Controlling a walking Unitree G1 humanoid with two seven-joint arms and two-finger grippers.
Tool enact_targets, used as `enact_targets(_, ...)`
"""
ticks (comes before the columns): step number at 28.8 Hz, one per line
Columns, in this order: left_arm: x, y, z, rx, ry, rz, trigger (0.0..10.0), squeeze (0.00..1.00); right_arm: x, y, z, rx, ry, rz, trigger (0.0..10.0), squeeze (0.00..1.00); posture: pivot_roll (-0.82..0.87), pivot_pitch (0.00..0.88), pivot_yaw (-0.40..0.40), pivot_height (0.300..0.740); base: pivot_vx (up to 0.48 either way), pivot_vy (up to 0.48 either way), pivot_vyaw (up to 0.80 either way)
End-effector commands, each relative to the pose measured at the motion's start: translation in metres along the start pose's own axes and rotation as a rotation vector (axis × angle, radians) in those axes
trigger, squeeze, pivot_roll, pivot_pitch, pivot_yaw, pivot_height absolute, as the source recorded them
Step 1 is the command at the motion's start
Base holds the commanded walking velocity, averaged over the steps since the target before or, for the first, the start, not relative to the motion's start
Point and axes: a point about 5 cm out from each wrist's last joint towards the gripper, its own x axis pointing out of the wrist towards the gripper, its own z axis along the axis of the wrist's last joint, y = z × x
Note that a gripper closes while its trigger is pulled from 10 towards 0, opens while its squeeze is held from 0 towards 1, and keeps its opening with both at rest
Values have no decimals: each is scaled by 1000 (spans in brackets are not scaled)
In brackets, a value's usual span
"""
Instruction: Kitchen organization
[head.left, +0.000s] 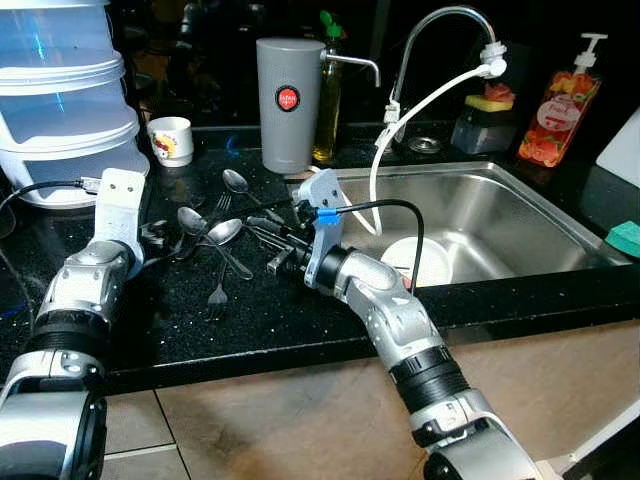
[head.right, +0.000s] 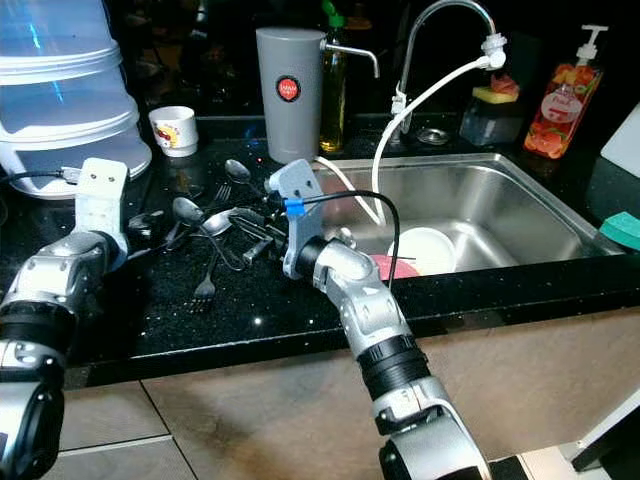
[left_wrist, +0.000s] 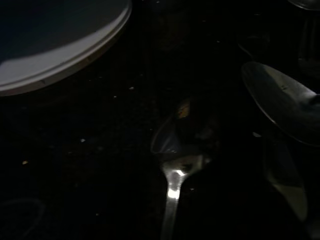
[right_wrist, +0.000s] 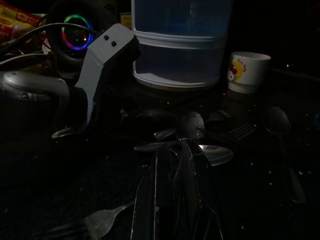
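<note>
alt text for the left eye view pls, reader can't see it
Two silver robot arms reach over a black countertop strewn with spoons and forks; the right gripper is raised over the cutlery and the left gripper sits low among it. Behind stand a grey canister and small cup; a steel sink lies to the right.

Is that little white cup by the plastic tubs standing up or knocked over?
Upright: the white cup stands on the black counter, open mouth up.

L end effector (head.left: 168, 238) fingertips lost in dark among spoons (head.left: 215, 235); open or shut, can't tell. R end effector (head.right: 250, 225) fingers run together in dark wrist view. Stacked containers (head.left: 62, 90) cut by frame edge. Plate (head.right: 425, 250) in sink (head.right: 520, 200) partly behind R arm.
</note>
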Motion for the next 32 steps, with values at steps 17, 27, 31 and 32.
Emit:
enact_targets(17,2,15,-12,11,63,65,0,0,-5,1,2,16,37,5,10000,0,67,54,-17,740,0,0,0)
enact_targets(27,-11,0,53,49,-193,18,0,0,-7,-8,16,89,-30,-35,10000,0,64,40,-14,740,0,0,0)
enact_targets(31,-29,-45,82,-124,-342,-370,0,0,-8,-10,20,102,-45,-43,10000,0,64,40,-14,740,0,0,0)
enact_targets(32,-29,-45,82,-124,-342,-370,0,0,-8,-10,20,102,-45,-43,10000,0,64,40,-14,740,0,0,0)
